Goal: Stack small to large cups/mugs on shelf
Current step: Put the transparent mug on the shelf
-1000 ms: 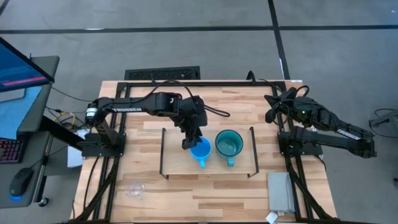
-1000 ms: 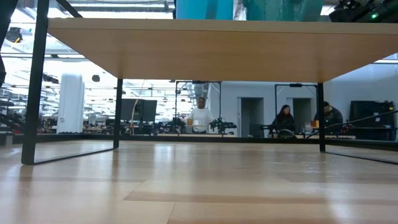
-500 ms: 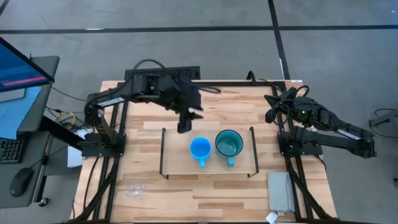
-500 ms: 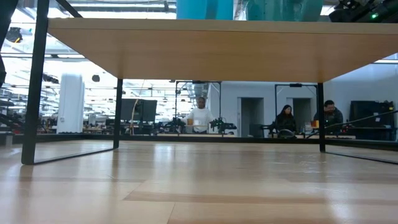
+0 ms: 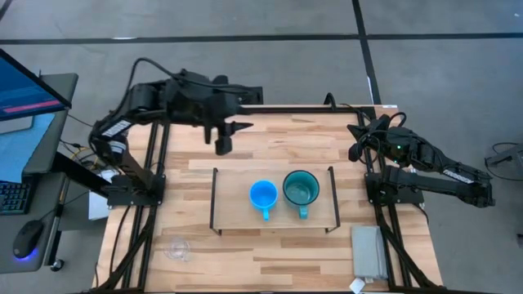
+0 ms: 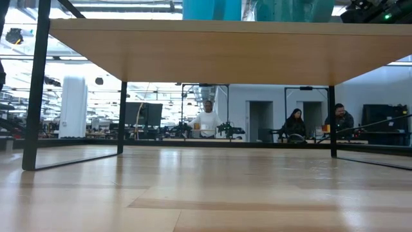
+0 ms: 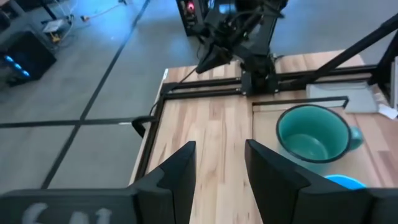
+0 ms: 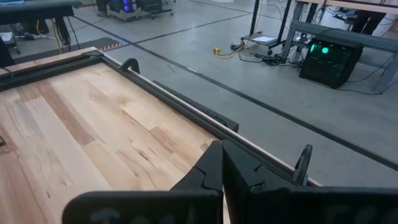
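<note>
The bright blue mug and the teal mug stand upright side by side on the light-wood shelf, blue on the left, handles toward the near edge. The clear glass cup stands on the table near its front left. My left gripper is open and empty, high over the table's far left part; its wrist view shows the open fingers, the teal mug and the blue mug's rim. My right gripper is shut and empty, waiting at the far right.
The shelf's black wire uprights stand at its two ends. A grey pad lies at the table's front right. The low view shows the shelf board from below and people in the room behind.
My left gripper has left the blue mug's rim, risen, and drawn back toward the table's far left. The blue mug stays upright on the shelf beside the teal mug.
</note>
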You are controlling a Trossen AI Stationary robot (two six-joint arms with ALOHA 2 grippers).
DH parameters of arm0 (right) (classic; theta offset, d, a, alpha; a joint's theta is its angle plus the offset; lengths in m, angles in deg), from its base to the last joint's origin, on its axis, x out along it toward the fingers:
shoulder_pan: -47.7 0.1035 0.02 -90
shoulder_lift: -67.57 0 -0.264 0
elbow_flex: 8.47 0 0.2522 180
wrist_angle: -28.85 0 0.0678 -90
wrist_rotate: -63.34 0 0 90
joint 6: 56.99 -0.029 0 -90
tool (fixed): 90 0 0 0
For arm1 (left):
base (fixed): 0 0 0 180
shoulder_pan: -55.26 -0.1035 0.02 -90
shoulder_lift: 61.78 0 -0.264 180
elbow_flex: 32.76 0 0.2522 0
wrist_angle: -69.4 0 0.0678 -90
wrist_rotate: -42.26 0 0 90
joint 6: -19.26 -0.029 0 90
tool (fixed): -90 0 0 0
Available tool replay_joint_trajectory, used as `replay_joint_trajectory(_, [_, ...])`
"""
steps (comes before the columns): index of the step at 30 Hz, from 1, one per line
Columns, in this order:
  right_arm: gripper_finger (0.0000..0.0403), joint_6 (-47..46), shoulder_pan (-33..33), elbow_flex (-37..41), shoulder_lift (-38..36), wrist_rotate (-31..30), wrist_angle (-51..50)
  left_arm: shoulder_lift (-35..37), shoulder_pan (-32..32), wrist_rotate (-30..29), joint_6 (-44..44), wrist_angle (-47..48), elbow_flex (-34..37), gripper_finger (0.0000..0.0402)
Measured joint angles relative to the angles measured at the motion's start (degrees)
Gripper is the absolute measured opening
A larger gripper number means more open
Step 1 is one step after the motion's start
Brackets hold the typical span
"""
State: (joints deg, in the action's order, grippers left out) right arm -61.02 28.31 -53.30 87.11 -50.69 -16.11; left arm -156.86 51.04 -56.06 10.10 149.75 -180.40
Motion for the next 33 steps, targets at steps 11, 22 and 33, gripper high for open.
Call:
replay_joint_trajectory(11, [0.002,0.0,-0.01,0.0,0.0,0.0,-0.02,6.54,0.08,-2.13,-3.24,5.75,0.11,0.0129])
replay_joint_trajectory(22, [0.0025,-0.02,-0.01,0.0,0.0,-0.02,0.01,20.13,-0.55,-2.84,0.07,2.74,12.58,0.0129])
replay_joint_trajectory(33, [0.0026,-0.03,-0.01,0.0,-0.01,-0.04,0.03,48.9,-0.55,-3.05,5.9,-23.3,55.83,0.0129])
